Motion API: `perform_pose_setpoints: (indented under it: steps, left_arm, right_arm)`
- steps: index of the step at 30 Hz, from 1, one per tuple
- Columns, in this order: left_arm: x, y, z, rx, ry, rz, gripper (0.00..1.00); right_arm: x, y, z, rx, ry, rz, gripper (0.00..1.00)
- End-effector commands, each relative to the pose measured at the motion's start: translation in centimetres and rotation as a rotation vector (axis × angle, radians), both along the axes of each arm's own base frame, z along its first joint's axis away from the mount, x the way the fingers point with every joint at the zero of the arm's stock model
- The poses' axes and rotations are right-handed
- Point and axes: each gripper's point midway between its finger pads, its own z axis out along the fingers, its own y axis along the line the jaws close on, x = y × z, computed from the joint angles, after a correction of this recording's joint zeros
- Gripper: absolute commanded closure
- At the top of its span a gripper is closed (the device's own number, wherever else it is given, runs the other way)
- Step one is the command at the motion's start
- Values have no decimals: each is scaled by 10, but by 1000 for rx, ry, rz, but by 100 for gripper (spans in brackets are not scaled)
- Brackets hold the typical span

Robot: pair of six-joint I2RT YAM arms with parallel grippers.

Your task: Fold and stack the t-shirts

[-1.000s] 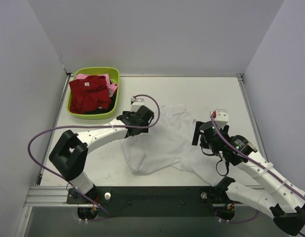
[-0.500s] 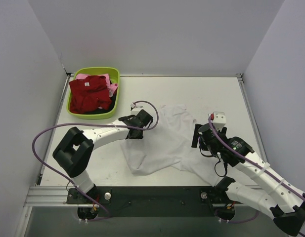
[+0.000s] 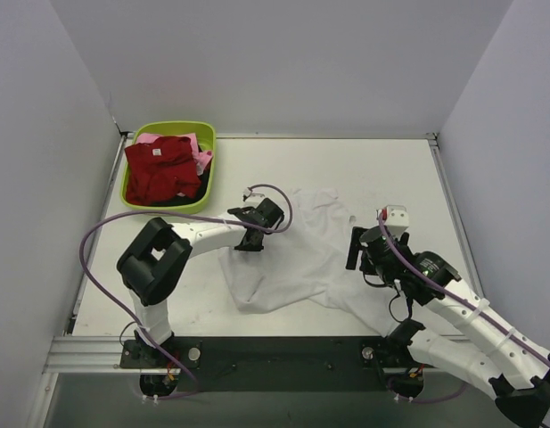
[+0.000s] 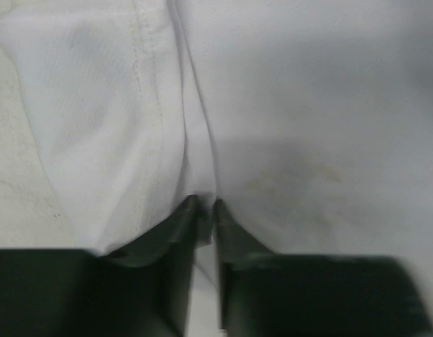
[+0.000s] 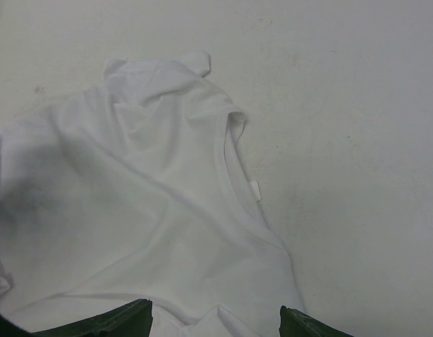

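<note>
A large white t-shirt [image 3: 301, 259] lies rumpled on the table between the arms. My left gripper [image 3: 248, 239] is down at its left edge. In the left wrist view this gripper [image 4: 204, 205] is shut on a raised fold of the white cloth [image 4: 293, 105]. My right gripper [image 3: 353, 248] hovers over the shirt's right side. Its jaws [image 5: 216, 319] stand wide open above the cloth [image 5: 132, 210], near the collar and a small label [image 5: 255, 189]. A dark red t-shirt [image 3: 160, 168] and a pink one [image 3: 203, 159] lie in the basin.
The lime-green basin [image 3: 209, 178] sits at the table's far left corner, just behind the left arm. White walls close in the table [image 3: 390, 169] at the back and on both sides. A purple cable loops off each arm.
My left gripper has closed from wide open onto a fold at the white t-shirt's left edge, and the left arm has bent inward. The right gripper dropped slightly toward the shirt.
</note>
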Motion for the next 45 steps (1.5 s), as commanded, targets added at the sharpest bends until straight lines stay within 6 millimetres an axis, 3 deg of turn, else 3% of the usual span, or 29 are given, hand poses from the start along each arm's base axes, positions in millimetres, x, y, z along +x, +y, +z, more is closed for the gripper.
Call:
perform_pose_setpoints:
  steps: [1,2,8,9,11,12,14,15,16,18,23,24,25,27,28,29,34,35,37,41,44,45]
  left_arm:
    - [-1,5,-7,18,15,18,95]
    - [-1,5,-4,15,10,18,100]
    - [-6,12,30,-37,-61,32,100]
    - [-5,12,46,-72,-97,34,100]
    - [-8,17,60,-106,-124,35,100]
    - [-10,18,81,-153,-168,33,100]
    - [-15,23,96,-191,-201,26,100]
    - [-17,26,118,-238,-251,28,100]
    - [-21,31,125,-248,-261,31,100]
    - [-27,48,142,-266,-296,64,100]
    - [-64,111,129,-219,-293,249,100]
    - [-70,124,130,-244,-317,295,94]
    - [-82,136,111,-245,-294,352,78]
    - [-91,144,105,-320,-307,399,47]
    - [-97,147,94,-346,-294,432,21]
    - [-99,143,95,-393,-286,433,6]
    - [-87,130,132,-531,-388,395,4]
    - [-83,122,146,-569,-401,360,4]
    - [-71,108,155,-589,-403,310,4]
    - [-57,50,155,-659,-300,134,3]
    - [-49,17,140,-558,-248,65,3]
    - [-50,-4,135,-516,-219,10,3]
  right_arm:
    - [-3,-6,-1,-11,-7,-6,29]
    - [-4,-6,-2,-10,-6,-5,29]
    - [-5,-5,-6,-10,8,-8,30]
    - [-5,-6,-7,-12,10,-10,30]
    - [-5,-4,-9,-9,13,-7,30]
    - [-5,-3,-9,-9,13,-4,30]
    - [-5,-3,-11,-11,17,-5,31]
    - [-5,-1,-12,-11,21,2,31]
    - [-5,-1,-13,-12,24,1,31]
    - [-5,1,-13,-11,25,3,31]
    - [-4,5,-12,-14,24,15,31]
    - [-4,5,-11,-15,23,17,31]
    - [-5,6,-11,-13,24,23,31]
    - [-5,8,-9,-10,20,28,31]
    - [-4,8,-9,-15,21,30,30]
    - [-5,9,-9,-16,23,34,30]
    - [-5,11,-5,-19,19,41,29]
    - [-5,11,-5,-20,17,40,29]
    - [-5,12,-5,-21,19,41,29]
    - [-6,12,-9,-29,25,39,29]
    - [-7,11,-9,-32,24,38,29]
    - [-7,10,-9,-35,23,38,29]
